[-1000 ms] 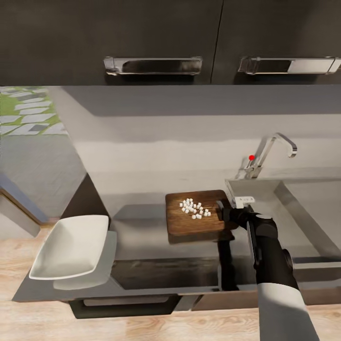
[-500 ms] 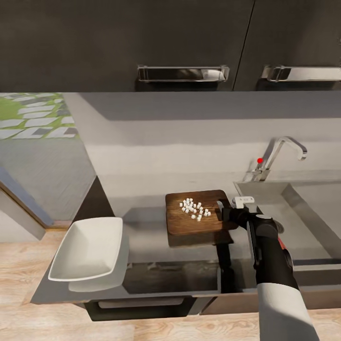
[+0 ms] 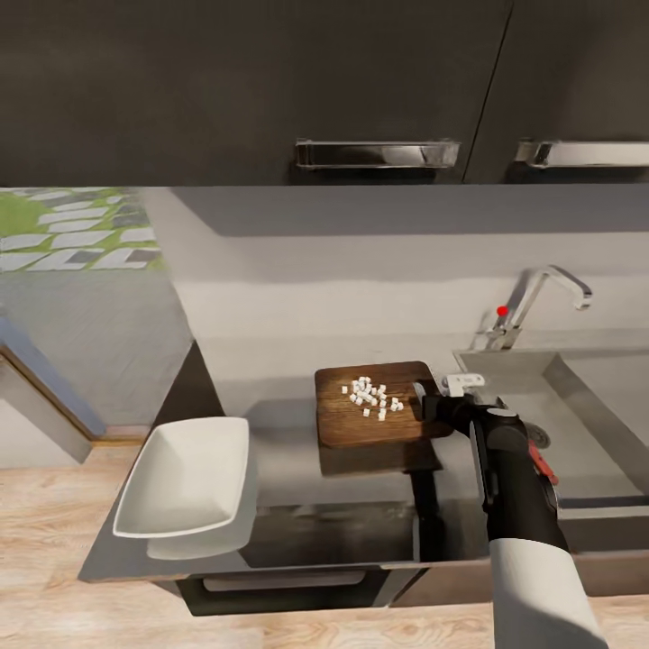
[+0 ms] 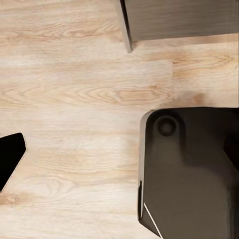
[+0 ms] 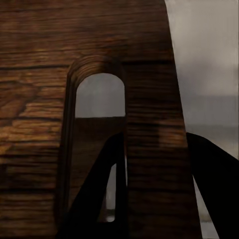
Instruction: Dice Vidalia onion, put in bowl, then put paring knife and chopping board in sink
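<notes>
Wood: the dark brown board [image 3: 374, 404] was lifted clear of the grey worktop [image 3: 297, 469], casting a shadow on it, with white onion dice [image 3: 370, 397] heaped on its middle.
Right gripper: the right gripper [image 3: 431, 404] held the board at its sink-side edge; in the right wrist view one finger [image 5: 94, 199] passed through the slot handle and the other lay outside the rim, narrow and clamped on the wood [image 5: 149, 74].
Left gripper: aimed at the pale plank floor [image 4: 74, 89]; I could not tell how its fingers stood.
Change: across the last second the whole view slid, so the camera moved; the bowl [image 3: 185, 478] came nearer the middle of the picture while board and arm kept their place in it.
Meaning: the robot seemed to be carrying the dice toward the bowl, which was still empty and well apart from the board.
Sink: the sink [image 3: 577, 406] lay to the right, a red-handled knife [image 3: 543, 461] showing beside the forearm.
</notes>
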